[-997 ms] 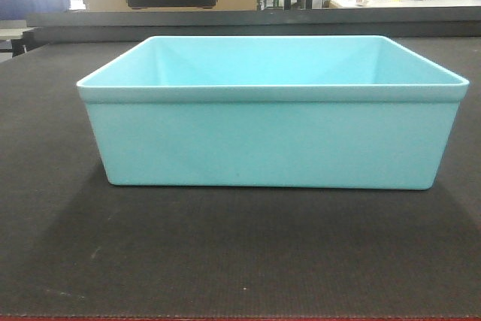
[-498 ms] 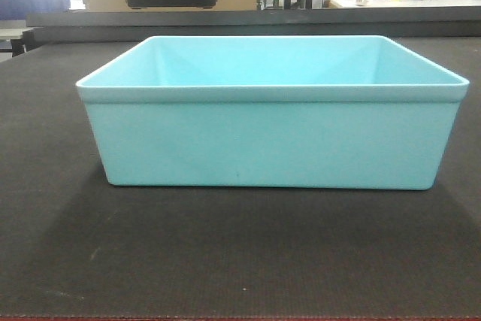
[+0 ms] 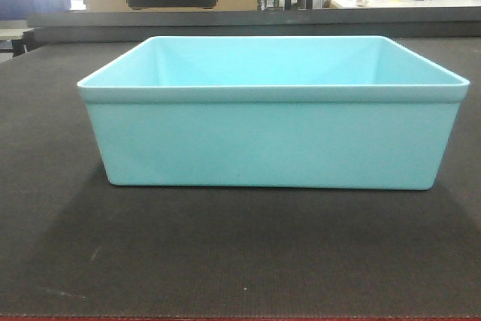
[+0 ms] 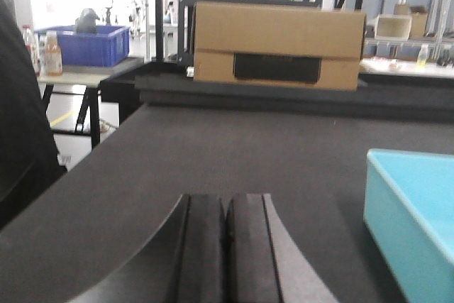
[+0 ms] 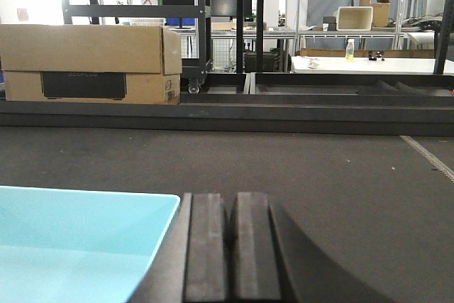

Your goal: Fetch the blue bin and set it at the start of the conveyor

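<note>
Comparing the front views, almost nothing had shifted: the blue bin [image 3: 270, 114] sat upright at centre frame on the conveyor start [image 3: 240, 261], untouched by either arm. Left gripper [image 4: 225, 221] and right gripper [image 5: 232, 228] each showed fingers pressed together, empty. Placement looked finished, I judged.

No legible text anywhere.

blue bin [image 3: 270, 144]: smooth plastic, slight sheen | conveyor start [image 3: 225, 261]: matt woven belt, scuffed | box [image 4: 280, 46]: matt cardboard
</note>
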